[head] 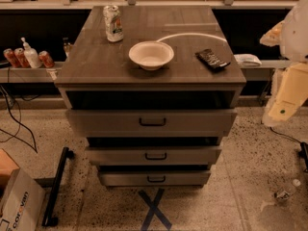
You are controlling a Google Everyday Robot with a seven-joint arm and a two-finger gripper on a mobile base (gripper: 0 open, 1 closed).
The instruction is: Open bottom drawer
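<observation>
The bottom drawer point(154, 178) is the lowest and smallest of three grey-brown fronts on the cabinet point(96, 57), with a small black bar handle point(156, 179) at its centre. A dark gap shows above its front. The middle drawer point(154, 155) and the top drawer point(151, 121) sit above it, each with a like handle. My gripper point(276, 35) is at the right edge of the camera view, level with the cabinet top and far up and right of the bottom drawer. The cream part hanging down is one of the gripper's open fingers.
On the cabinet top stand a can point(113, 23), a white bowl point(151, 55) and a black packet point(212, 59). A blue tape X point(154, 208) marks the floor in front. A cardboard box point(17, 201) and black bar point(57, 186) lie left, a plastic bottle point(284, 192) right.
</observation>
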